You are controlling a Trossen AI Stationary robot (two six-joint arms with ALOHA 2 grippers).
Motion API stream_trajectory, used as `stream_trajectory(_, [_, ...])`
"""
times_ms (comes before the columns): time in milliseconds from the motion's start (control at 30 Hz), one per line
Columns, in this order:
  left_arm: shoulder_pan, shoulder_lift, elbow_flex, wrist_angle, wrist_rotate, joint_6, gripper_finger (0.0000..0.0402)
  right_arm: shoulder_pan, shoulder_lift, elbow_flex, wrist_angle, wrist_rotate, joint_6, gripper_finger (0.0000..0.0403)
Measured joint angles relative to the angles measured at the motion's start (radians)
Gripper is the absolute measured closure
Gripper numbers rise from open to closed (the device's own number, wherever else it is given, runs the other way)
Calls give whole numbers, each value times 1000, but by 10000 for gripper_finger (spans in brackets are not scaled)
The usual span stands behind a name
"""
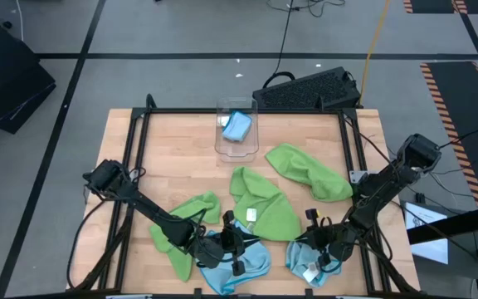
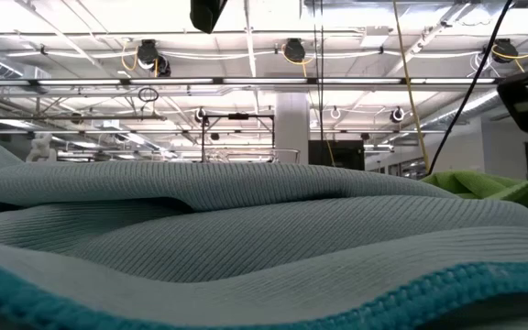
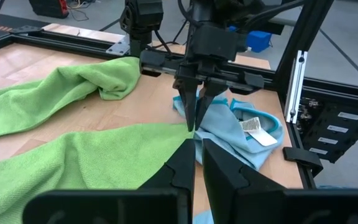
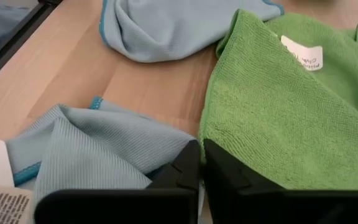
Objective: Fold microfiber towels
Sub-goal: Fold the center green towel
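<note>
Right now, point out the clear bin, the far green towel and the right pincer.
clear bin (image 1: 221,143), high view, left wall.
far green towel (image 1: 307,171), high view, middle.
right pincer (image 3: 194,118), left wrist view, between tips.

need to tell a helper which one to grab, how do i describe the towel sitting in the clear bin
Look at the far edge of the wooden table, near its middle, where a clear plastic bin stands. The light blue towel lies bunched inside it. It is the only towel in a container; the others lie loose on the tabletop, nearer the arms.

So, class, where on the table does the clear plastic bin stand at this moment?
In the high view the clear plastic bin stands at the far middle of the wooden table, a folded light blue microfiber towel inside, the black object just beyond it to the right.
</note>
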Motion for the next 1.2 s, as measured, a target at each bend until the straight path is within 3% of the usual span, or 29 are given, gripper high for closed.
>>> stream_trajectory(367, [0, 0, 0, -1, -31, 3, 371, 0, -6, 0, 5, 21, -15, 354])
stream_trajectory(500, [1, 0, 0, -39, -73, -4, 371, 0, -6, 0, 6, -12, -22, 368])
stream_trajectory(667, [30, -1, 1, -215, -128, -141, 371, 0, -6, 0, 6, -27, -38, 399])
stream_trajectory(933, [91, -1, 1, -294, 58, -215, 371, 0, -6, 0, 6, -27, -32, 394])
stream_trajectory(1200, [81, -1, 1, -266, 77, -215, 371, 0, -5, 0, 3, -52, 8, 328])
